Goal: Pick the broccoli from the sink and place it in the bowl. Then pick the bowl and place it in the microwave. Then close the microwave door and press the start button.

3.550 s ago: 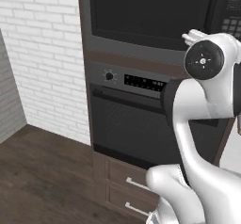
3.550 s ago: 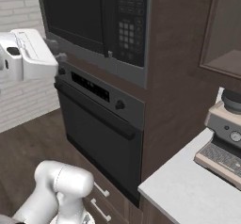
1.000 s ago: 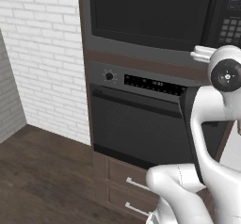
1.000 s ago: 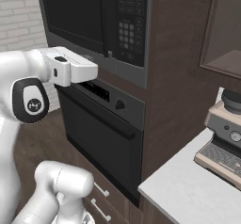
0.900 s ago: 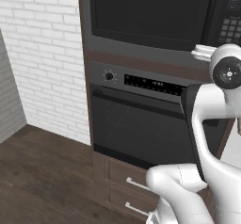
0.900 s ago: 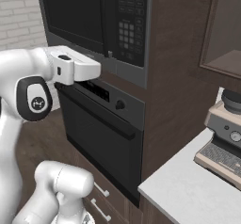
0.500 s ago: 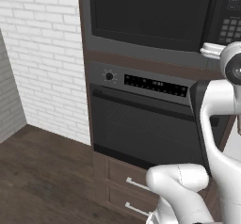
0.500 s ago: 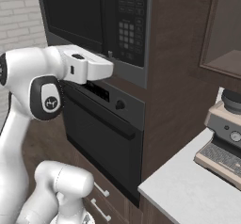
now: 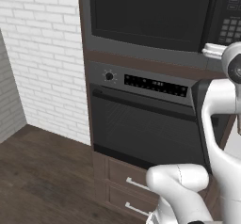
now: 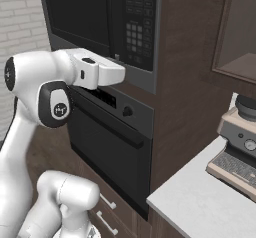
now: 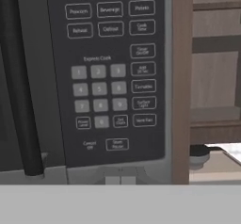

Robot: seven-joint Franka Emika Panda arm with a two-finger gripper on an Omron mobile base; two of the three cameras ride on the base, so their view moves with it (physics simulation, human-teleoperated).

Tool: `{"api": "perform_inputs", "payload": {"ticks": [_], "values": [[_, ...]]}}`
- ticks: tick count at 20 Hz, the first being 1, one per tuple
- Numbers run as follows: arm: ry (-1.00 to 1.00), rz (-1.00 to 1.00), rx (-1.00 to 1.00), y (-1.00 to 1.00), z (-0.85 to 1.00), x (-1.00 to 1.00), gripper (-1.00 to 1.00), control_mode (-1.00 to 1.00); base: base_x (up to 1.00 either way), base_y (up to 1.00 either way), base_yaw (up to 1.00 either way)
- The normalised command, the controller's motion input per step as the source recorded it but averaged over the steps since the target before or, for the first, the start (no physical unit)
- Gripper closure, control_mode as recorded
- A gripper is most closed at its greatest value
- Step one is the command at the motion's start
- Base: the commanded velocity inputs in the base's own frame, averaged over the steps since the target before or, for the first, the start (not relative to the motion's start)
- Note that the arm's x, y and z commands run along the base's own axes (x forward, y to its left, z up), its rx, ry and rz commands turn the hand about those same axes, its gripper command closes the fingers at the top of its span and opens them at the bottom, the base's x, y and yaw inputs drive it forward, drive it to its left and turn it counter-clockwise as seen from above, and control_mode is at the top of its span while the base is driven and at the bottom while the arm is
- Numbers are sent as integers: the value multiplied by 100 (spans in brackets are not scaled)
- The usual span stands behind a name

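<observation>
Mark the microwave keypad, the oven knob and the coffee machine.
microwave keypad (image 11: 110, 77), hand view, on the number buttons.
oven knob (image 9: 109, 76), left base view, on its round face.
coffee machine (image 10: 239, 152), right base view, on its front body.

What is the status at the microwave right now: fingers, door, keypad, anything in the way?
Fingers shut, holding nothing, hand level just below the keypad. Microwave door closed. Start button straight ahead in the hand view. Nothing in the way.

White brick wall, dark wood floor, brown cabinetry with drawers, pale grey tabletop.
</observation>
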Motion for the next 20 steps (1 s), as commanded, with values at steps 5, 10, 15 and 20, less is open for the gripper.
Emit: {"api": "perform_inputs", "payload": {"ticks": [5,10,15,20], "values": [[0,0,0,0,-12,5,100,-100,0,0,0],[0,0,0,-1,-1,9,100,-100,0,0,0],[0,0,1,-18,0,12,100,-100,0,0,0],[0,1,1,-22,0,21,100,-100,0,0,0]]}}
